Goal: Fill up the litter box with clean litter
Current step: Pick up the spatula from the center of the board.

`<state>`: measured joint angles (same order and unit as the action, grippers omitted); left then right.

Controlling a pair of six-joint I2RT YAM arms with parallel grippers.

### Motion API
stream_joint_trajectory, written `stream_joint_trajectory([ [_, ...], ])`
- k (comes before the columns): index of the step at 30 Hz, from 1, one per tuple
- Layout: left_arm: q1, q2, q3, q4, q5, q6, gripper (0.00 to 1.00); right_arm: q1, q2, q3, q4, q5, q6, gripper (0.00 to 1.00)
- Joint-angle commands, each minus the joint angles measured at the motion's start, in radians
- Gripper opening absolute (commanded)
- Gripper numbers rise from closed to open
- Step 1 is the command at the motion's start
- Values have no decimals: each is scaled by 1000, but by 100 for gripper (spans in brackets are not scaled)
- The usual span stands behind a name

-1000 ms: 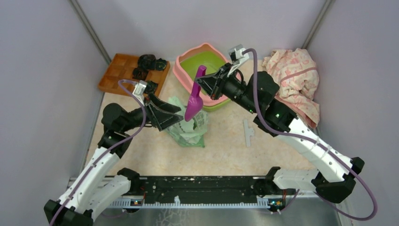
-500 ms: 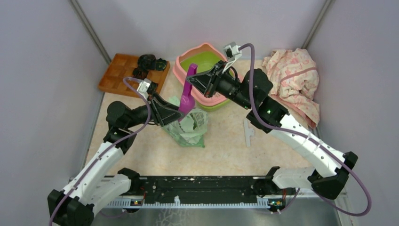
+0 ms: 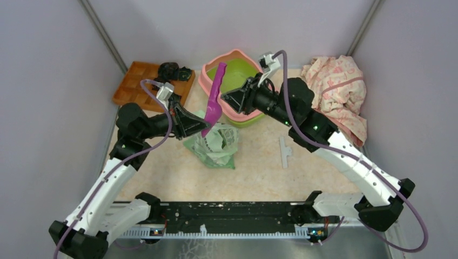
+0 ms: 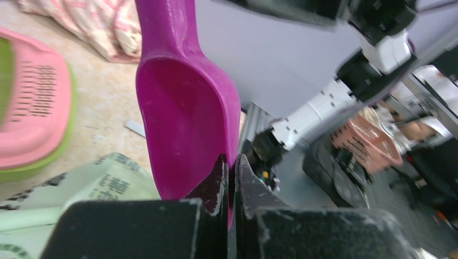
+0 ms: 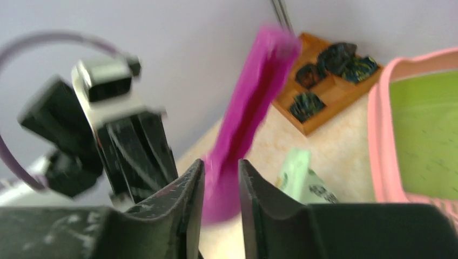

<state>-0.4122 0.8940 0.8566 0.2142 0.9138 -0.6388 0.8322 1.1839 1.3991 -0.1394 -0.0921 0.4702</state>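
My left jaws are clamped on the lip of the purple scoop point(image 4: 183, 108). Its bowl is empty and sits high over the pale green bag point(image 3: 216, 145), meant, I judge, to dip in for a load. My right jaws stand slightly apart beside the handle, gripping nothing. The litter box point(image 3: 205, 81) sits at the far middle of the tabletop point(image 3: 259, 172), just behind the bag, and I see no litter in its green basin.

The litter box point(image 4: 33, 110) is cropped; the scoop point(image 5: 253, 100) blurred.
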Motion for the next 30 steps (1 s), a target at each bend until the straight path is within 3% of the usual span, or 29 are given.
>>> stream_joint_trajectory([
  [1,15,13,99,-300,-118,186,0,6,-102,68,-286,-40,-102,36],
  [4,15,24,132,-386,-110,255,0,5,-141,101,-493,-37,-154,44],
  [9,15,57,173,-497,-58,342,0,5,-172,193,-734,-74,-247,48],
  [16,12,59,230,-685,-76,449,1,6,44,518,-1085,-117,-435,48],
  [18,6,39,234,-716,-132,455,2,6,84,518,-1076,-124,-461,48],
  [23,-27,61,301,-880,-305,473,1,7,214,567,-1081,71,-518,47],
  [27,-168,74,331,-959,-551,485,1,17,280,625,-1041,22,-542,45],
  [30,-247,98,350,-986,-600,488,1,14,291,600,-979,-40,-574,46],
])
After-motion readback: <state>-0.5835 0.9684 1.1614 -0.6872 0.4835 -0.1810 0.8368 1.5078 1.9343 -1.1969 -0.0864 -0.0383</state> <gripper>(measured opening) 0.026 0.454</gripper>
